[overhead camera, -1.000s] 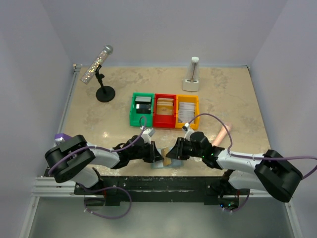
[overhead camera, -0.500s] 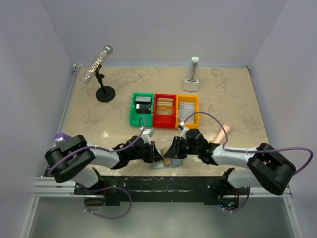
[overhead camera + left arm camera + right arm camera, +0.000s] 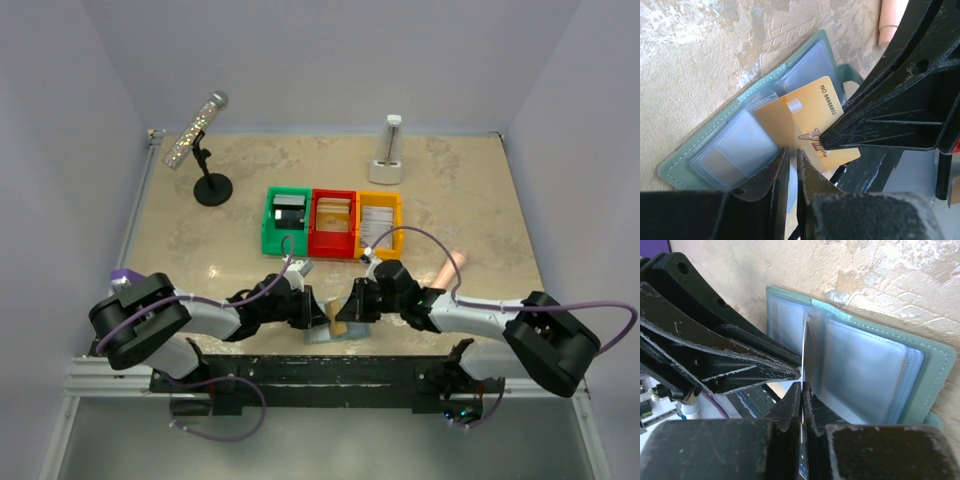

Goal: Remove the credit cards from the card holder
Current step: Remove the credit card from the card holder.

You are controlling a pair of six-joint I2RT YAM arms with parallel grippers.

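Two claws meet over the open card holder (image 3: 322, 337) at the table's near edge; I judge one card is mid-extraction. From the left wrist, my left claw (image 3: 791, 152) pinches a clear pocket of the holder, and the right claw (image 3: 824, 142) grips the gold credit card (image 3: 790, 117), partly out. From the right wrist, its fingers are pressed together on that card's thin edge. Next I need a straight pull with the holder pinned.

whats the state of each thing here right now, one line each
card holder, open flat on the table
tan card, partly out of its pocket, pinched by right hand
right hand, shut on the tan card
left hand, nearly closed on the card holder
green bin, red bin, yellow bin, each holding cards
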